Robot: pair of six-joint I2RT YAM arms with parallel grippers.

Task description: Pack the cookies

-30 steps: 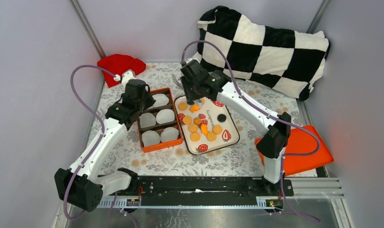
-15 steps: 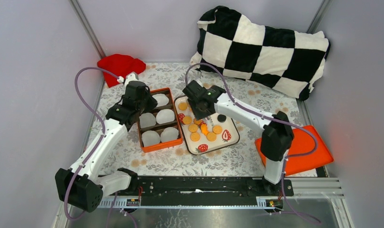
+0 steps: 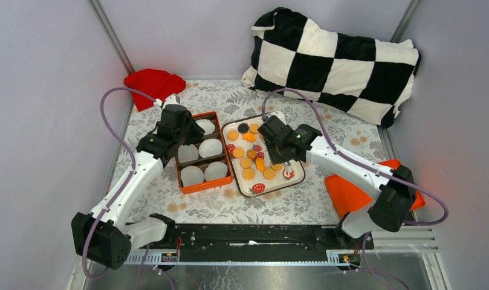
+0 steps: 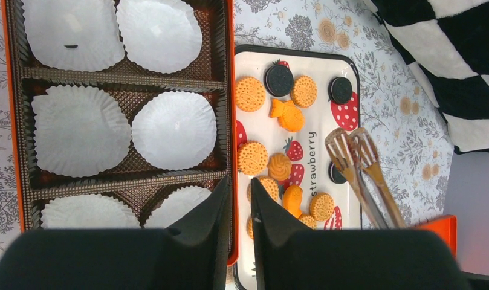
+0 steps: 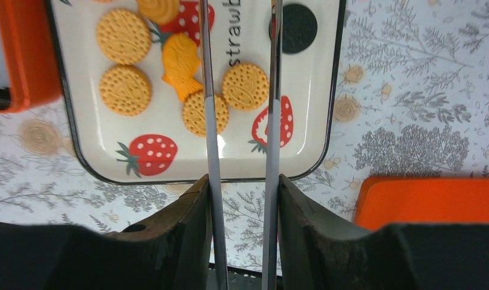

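Note:
Several cookies (image 3: 251, 163) (image 4: 252, 158) (image 5: 125, 90), mostly golden and a few black (image 4: 279, 80), lie on a white strawberry tray (image 3: 295, 158) (image 5: 229, 163). To its left stands an orange box (image 3: 196, 188) (image 4: 12, 151) holding white paper cups (image 4: 175, 130). My right gripper (image 3: 280, 151) (image 5: 243, 181) hangs above the tray, shut on metal tongs (image 5: 208, 90). The tongs' metal tips (image 4: 350, 145) stand slightly apart over a black cookie with nothing between them. My left gripper (image 3: 180, 138) (image 4: 240, 187) hovers high over the box, fingers a narrow gap apart and empty.
A black-and-white checkered pillow (image 3: 338, 54) lies at the back right and a red cloth (image 3: 152, 84) at the back left. An orange lid (image 3: 411, 193) (image 5: 429, 202) lies right of the tray, partly under my right arm. A floral cloth covers the table.
My right gripper, with the tongs in it, has swung from the tray's far left end toward its middle right. The left arm has barely shifted.

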